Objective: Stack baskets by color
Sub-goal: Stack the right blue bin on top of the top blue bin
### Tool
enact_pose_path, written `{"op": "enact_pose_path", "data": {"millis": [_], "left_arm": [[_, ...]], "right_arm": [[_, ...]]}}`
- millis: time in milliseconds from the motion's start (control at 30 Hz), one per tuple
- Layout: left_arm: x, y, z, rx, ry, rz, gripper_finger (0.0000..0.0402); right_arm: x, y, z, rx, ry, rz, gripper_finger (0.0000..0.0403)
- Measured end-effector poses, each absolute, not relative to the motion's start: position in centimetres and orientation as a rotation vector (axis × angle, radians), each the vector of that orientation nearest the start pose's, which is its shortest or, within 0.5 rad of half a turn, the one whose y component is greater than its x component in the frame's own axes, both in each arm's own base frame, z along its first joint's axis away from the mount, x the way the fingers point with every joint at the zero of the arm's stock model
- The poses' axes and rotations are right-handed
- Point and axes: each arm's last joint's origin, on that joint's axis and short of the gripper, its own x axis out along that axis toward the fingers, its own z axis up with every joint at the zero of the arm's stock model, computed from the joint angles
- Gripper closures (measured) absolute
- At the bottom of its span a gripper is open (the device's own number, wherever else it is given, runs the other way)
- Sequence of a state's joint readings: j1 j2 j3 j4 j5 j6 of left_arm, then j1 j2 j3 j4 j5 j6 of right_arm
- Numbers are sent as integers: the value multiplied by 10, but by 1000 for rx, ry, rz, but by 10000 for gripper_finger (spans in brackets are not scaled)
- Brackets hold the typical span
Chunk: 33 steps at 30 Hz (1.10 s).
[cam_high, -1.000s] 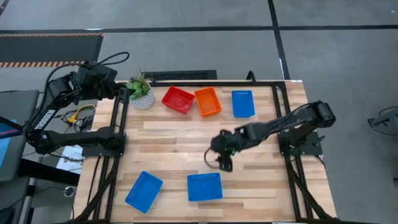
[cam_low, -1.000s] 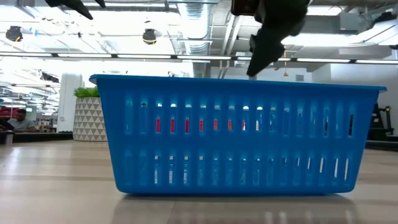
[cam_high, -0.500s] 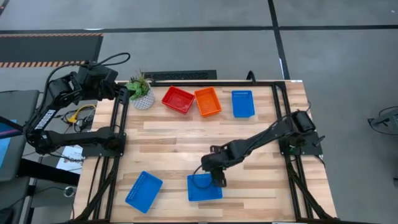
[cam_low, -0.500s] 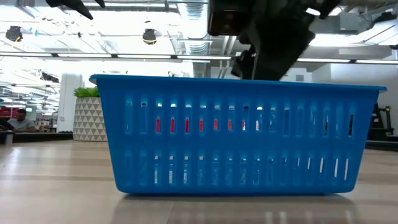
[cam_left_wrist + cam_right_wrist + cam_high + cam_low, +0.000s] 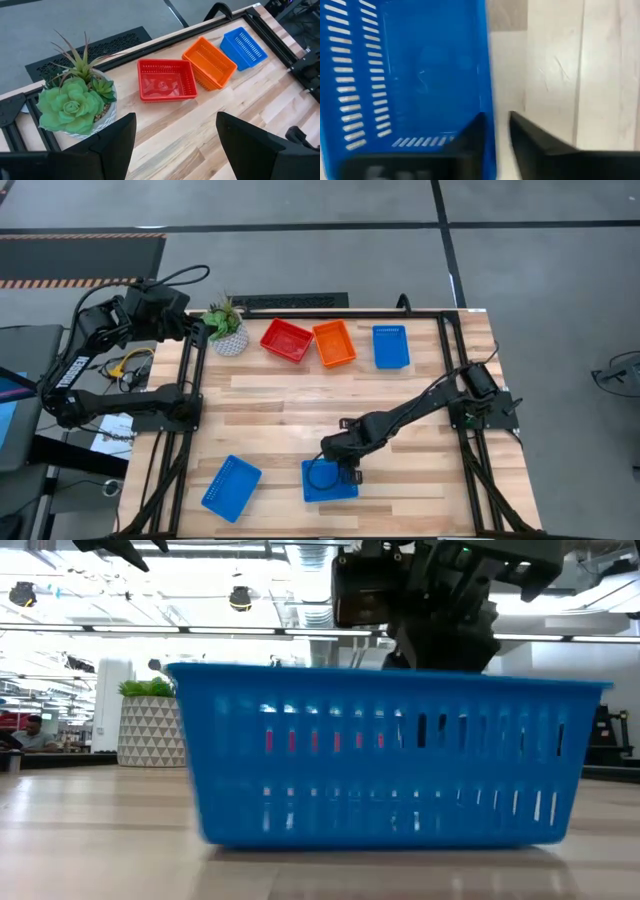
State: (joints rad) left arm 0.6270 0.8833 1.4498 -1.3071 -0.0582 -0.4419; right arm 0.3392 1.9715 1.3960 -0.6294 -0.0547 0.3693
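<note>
The right pincer [image 5: 347,472] has come down from above the blue basket [image 5: 329,480] at the bottom middle of the high view. A moment ago its fingers stood wide. Now they have pulled in around the basket's right wall, one finger [image 5: 470,135] inside and one outside. The basket has also shifted a little: in the low view it sits further right and looks blurry.

The pincer's tips are hidden behind the basket wall in the low view. The arm covers part of the basket in the high view. I cannot tell if the basket has left the surface [image 5: 290,400].

Count of what shows: a second blue basket [image 5: 231,487] lies tilted at the lower left. Along the top of the high view are a red basket [image 5: 286,340], an orange basket [image 5: 334,343] and a third blue one [image 5: 390,346]. How many baskets are nested in the red and orange spots I cannot tell.

A green plant [image 5: 227,327] stands at the upper left. The left pincer [image 5: 175,145] waits off the surface at the upper left, its fingers wide apart and holding nothing.
</note>
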Motion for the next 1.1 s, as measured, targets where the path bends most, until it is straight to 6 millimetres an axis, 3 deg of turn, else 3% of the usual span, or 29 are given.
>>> {"op": "enact_pose_path", "data": {"millis": [67,100,233,400,600,800,967,1100], "left_arm": [[79,59,424,-618,573,808,139],[79,59,424,-617,573,808,139],[79,59,424,-617,573,808,139],[79,59,424,-618,575,809,139],[78,59,424,-624,575,811,139],[78,59,424,-624,574,812,139],[78,59,424,-634,568,824,139],[78,59,424,-652,560,831,139]], "right_arm": [[371,132,173,153,1257,110,371],[371,132,174,165,1257,101,383],[370,129,177,202,1264,62,391],[364,105,208,212,1210,-17,396],[341,47,264,273,1050,-238,399],[288,-28,315,441,877,-716,399],[246,-79,327,578,888,-990,399],[224,-108,319,643,903,-1112,396]]}}
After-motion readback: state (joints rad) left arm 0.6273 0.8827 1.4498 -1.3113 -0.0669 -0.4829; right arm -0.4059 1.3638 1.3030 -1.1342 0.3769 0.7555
